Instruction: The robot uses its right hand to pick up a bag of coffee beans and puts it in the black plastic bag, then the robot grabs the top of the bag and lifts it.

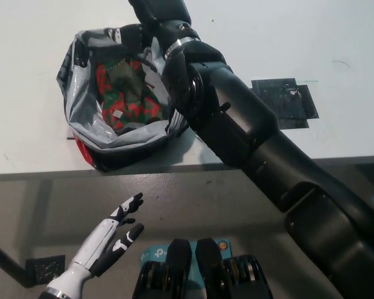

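Head view: the black plastic bag (112, 93) sits open near the front edge of the white bench (287, 37), its grey lining folded outward at the rim. Inside lies the bag of coffee beans (126, 93), red and green, well down in the opening, so the placing step looks done. The right hand (157, 11) reaches over the far rim of the bag at the top of the picture; most of it is cut off by the frame edge, so I cannot tell whether it is spread or closed, or whether it touches the rim. The bag rests flat on the bench, so gathering the top and lifting are probably still left. The left hand (112, 233) rests low in front of the bench, spread and holding nothing
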